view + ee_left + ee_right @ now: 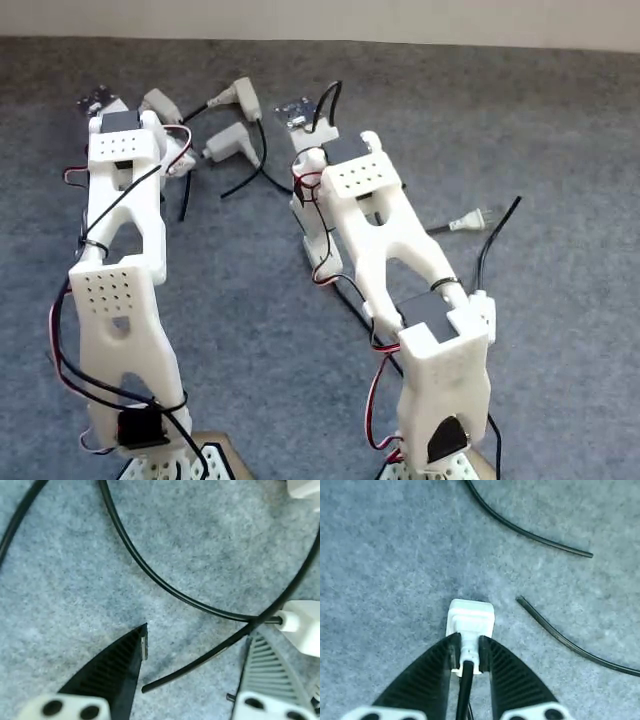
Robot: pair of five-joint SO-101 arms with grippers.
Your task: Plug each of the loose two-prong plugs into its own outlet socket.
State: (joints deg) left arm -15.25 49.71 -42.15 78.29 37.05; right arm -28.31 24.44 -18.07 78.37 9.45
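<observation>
Where the right claw (pixel 469 640) comes down to the desk (pixel 380 555), its two black fingers (pixel 432 677) are pinched narrow on the neck of a white connector (pixel 471 616). The connector's square head sticks out just past the fingertips and rests on the grey surface. Whether it is a plug or a socket I cannot tell. Its black cord (pixel 465 685) runs back between the fingers. Near it lie two loose cable ends (pixel 555 630), clear of the connector and apart from each other.

The left claw (pixel 200 635) stands wide and holds nothing, with a black finger (pixel 122 665) on one side and a pale ribbed finger (pixel 267 665) on the other. A cut cable (pixel 165 680) lies on the desk between them. Just past the pale finger sits a white socket (pixel 305 632) with a cord entering its neck. A long black cable (pixel 150 575) curves across the desk toward it.

In the high view the left arm (pixel 120 230) stretches along the left side of the desk. A second socket (pixel 240 95) lies just beyond the first, near that arm's far end. The right arm (pixel 400 250) lies across the middle. Beside it, well apart from both sockets, a two-prong plug (pixel 468 221) lies flat with its prongs pointing away from the arm.
</observation>
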